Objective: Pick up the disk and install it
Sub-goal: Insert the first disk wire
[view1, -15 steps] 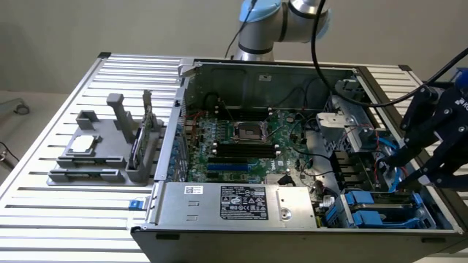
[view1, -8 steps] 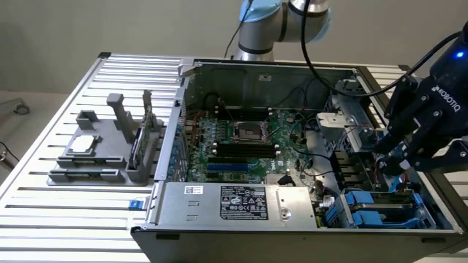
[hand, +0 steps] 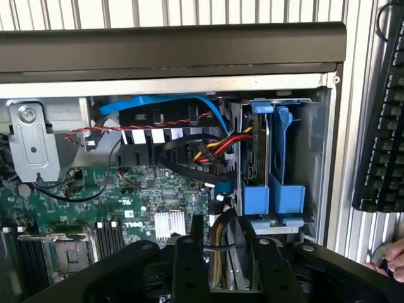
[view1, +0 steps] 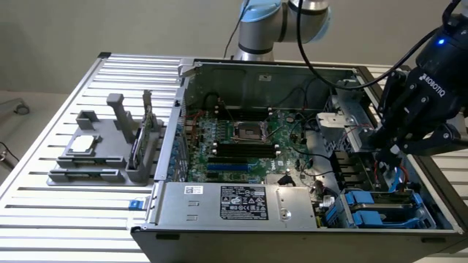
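A robotics lab: an opened computer case (view1: 292, 164) sits on a slatted aluminium table (view1: 73, 219).

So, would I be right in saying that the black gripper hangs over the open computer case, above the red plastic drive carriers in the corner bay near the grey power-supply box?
Not quite: the plastic drive carriers are blue, not red, as the exterior view shows. The rest holds: the black gripper hangs over the open computer case, above those carriers in the corner bay near the grey power-supply box.
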You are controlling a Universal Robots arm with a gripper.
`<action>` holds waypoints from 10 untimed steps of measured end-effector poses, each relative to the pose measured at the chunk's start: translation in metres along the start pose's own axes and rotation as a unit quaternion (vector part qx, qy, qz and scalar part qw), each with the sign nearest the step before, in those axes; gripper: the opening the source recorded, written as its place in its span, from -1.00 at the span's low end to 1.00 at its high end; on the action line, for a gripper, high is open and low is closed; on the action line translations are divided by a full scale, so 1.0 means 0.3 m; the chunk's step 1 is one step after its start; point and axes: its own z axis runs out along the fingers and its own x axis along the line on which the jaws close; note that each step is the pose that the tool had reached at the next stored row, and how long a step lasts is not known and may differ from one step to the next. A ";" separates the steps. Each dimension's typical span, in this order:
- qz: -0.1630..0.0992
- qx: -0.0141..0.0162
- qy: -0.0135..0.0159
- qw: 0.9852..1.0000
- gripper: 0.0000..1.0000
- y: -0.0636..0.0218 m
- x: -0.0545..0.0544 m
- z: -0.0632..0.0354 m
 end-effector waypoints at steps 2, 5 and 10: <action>0.002 -0.001 -0.011 1.000 -0.33 0.000 0.005 0.000; 0.003 -0.002 -0.025 1.000 -0.33 0.000 0.010 0.000; 0.004 -0.003 -0.030 1.000 -0.33 0.000 0.012 0.000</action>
